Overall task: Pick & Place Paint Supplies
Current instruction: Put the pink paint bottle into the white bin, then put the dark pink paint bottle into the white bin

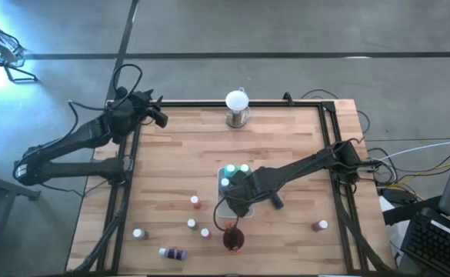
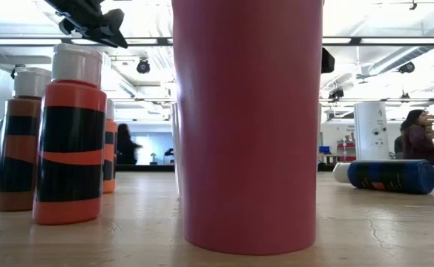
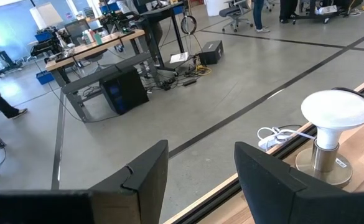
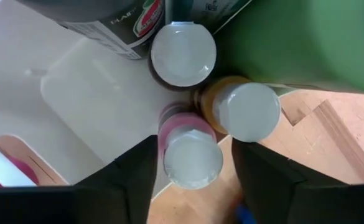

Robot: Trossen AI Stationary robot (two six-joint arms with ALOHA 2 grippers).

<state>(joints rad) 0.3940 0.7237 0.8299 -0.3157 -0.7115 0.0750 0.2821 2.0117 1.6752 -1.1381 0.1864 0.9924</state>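
Observation:
My right gripper [image 1: 238, 201] [image 4: 194, 146] hangs over the near end of the white tray [image 1: 223, 185], opening around a red paint bottle [image 4: 191, 155] with a white cap. Close beside it stand an orange-yellow bottle [image 4: 244, 112] and a brown one [image 4: 183, 55], both upright; teal and green bottles [image 1: 235, 171] stand at the tray's far end. Several more bottles stand on the wood [image 1: 196, 201] [image 1: 138, 233] [image 1: 320, 225], and a dark blue one [image 1: 173, 252] [image 2: 391, 176] lies on its side. My left gripper [image 1: 157, 117] [image 3: 200, 180] waits open at the far-left corner. My right gripper has let go of the red bottle between its two fingers [image 4: 145, 168], coming from above and pointing down. The fingers sit on either side of the bottle's cap. The bottle is upright, its cap level with its neighbours' caps; its base is hidden.
The dark red cup [image 1: 232, 238] [image 2: 246, 126] stands just near of the tray. The white globe on its metal base [image 1: 238, 104] [image 3: 334, 124] is at the far edge. The table's wood shows through the tray's handle hole. Bare wood lies right of the tray. People move in the room behind.

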